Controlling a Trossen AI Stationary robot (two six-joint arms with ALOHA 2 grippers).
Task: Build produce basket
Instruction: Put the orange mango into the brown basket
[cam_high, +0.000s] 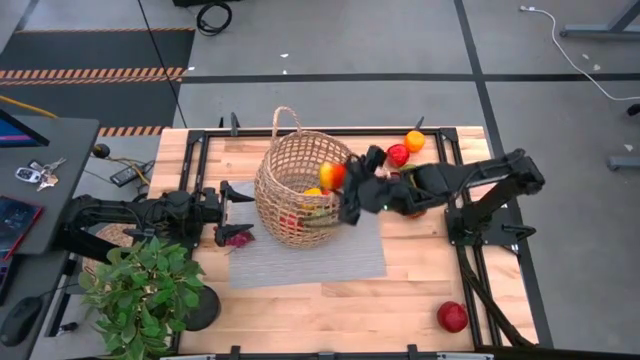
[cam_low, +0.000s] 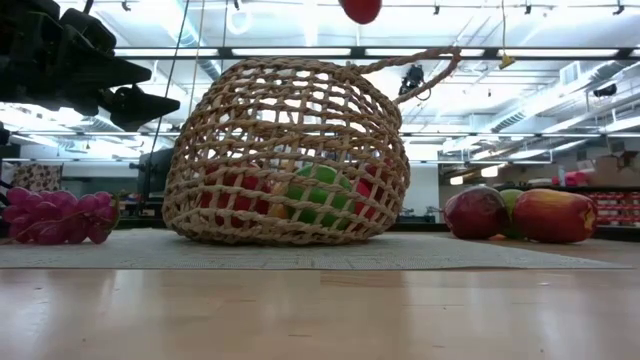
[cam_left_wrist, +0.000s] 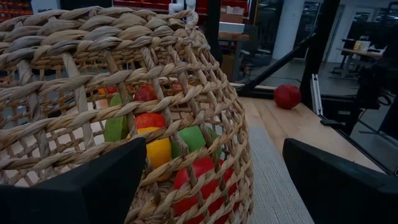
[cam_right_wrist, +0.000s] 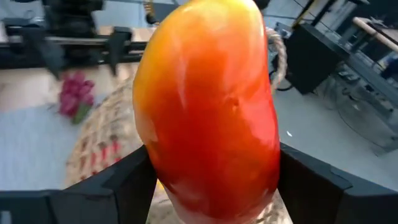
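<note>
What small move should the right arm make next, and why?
Probably carry the mango a little further over the basket opening, then open the jaws. The right gripper holds it just at the rim, so releasing now might drop it outside.

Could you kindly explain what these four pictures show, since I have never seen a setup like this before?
It is a two-armed robot at a wooden table. One camera looks down from above, one sits at table height, and one rides on each wrist. The right gripper holds a red-and-yellow toy fruit over the wicker basket, which already contains produce. The left gripper waits open beside the basket, near purple grapes. More fruits lie behind the right arm, and a red apple near the front edge.
</note>
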